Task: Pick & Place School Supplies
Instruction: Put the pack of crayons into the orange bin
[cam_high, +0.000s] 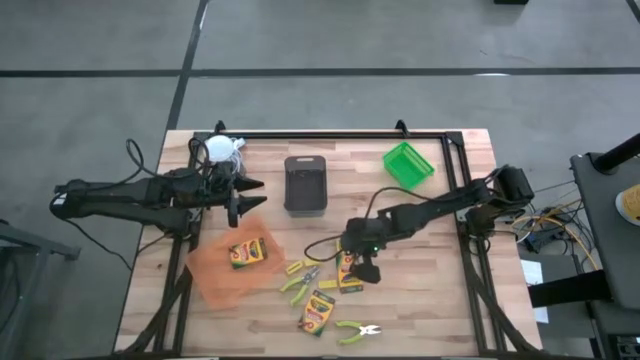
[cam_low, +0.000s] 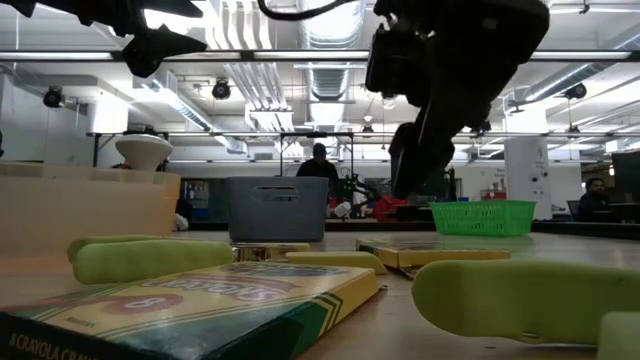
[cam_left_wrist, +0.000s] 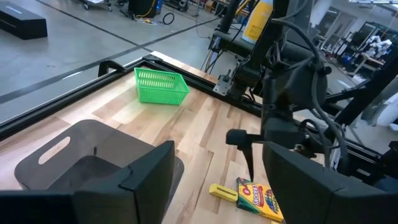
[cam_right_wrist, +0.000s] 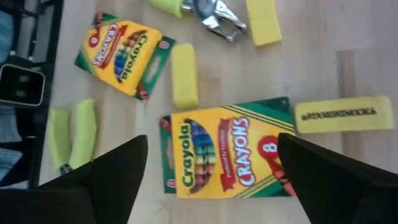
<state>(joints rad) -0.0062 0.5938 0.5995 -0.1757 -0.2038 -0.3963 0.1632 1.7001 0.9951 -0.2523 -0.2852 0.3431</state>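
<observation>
The right pincer (cam_high: 366, 268) hangs just above a crayon box (cam_right_wrist: 227, 155) near the middle of the bench (cam_high: 440, 300), its fingers spread wide on either side of the box and holding nothing. The risk I see lies in the crowding: a yellow block (cam_right_wrist: 342, 114) lies touching or almost touching one end of that box, and a second yellow stick (cam_right_wrist: 184, 74) sits just beside its other end, so a descending finger could land on a neighbour, pinch two things together, or shove the box askew. The box is flat printed cardboard, glossy and thin-walled; a hard squeeze could crush it, and a shallow one could let it slide out. Its low profile leaves little edge for the fingers to catch against the smooth, varnished wood planks.

Farther from that box lie another crayon box (cam_right_wrist: 122, 51), the metal tip of lime-handled pliers (cam_right_wrist: 214, 15), and two rounded lime handles (cam_right_wrist: 73, 134), plastic and slick-looking. A third crayon box (cam_high: 248, 252) rests in the translucent orange tray (cam_high: 215, 275), well apart from the target.

The left pincer (cam_high: 237, 198) waits in the air beyond the orange tray, near the dark grey bin (cam_high: 305, 185), partly open and empty. A green mesh basket (cam_high: 408, 165) stands tilted on the bench past the right arm
</observation>
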